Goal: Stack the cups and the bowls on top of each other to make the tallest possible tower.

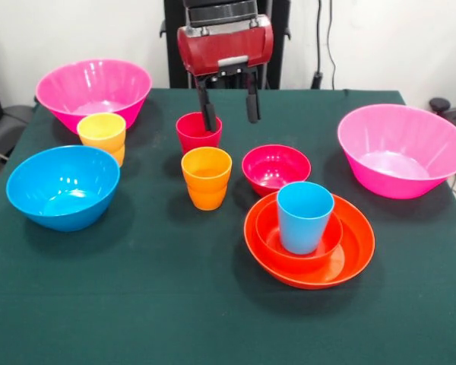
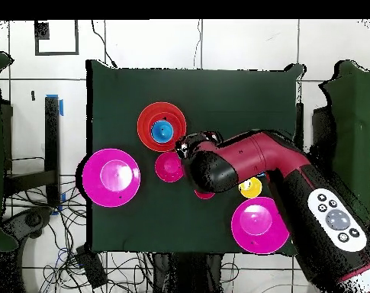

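Note:
My gripper (image 1: 231, 120) hangs open at the back middle of the table. One of its fingers (image 1: 209, 114) crosses the right rim of the red cup (image 1: 195, 139); the other is over bare cloth beside it. Nothing is held. The orange cup (image 1: 207, 177) stands just in front of the red one, and the yellow cup (image 1: 102, 135) stands left of both. The blue cup (image 1: 305, 217) stands in a small orange bowl (image 1: 267, 232), which is nested in the wide orange bowl (image 1: 353, 255). A crimson bowl (image 1: 276, 169), a blue bowl (image 1: 63, 186) and two pink bowls (image 1: 93, 91) (image 1: 403, 150) stand apart.
A dark green cloth (image 1: 137, 304) covers the table. In the overhead view the arm (image 2: 249, 164) hides the blue bowl and the orange cup. The blue cup (image 2: 163, 131), the crimson bowl (image 2: 168, 166) and the yellow cup (image 2: 251, 188) show there.

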`<action>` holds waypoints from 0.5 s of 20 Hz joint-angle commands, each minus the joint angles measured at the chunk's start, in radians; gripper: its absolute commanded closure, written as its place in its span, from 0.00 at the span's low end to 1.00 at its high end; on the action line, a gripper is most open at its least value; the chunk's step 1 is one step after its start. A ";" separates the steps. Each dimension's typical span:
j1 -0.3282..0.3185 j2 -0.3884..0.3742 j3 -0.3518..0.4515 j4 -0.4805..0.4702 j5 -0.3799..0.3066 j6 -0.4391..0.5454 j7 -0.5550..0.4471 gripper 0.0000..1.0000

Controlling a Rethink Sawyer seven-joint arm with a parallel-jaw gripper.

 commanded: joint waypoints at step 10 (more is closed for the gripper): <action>0.188 0.057 -0.134 0.067 -0.170 -0.024 0.000 0.00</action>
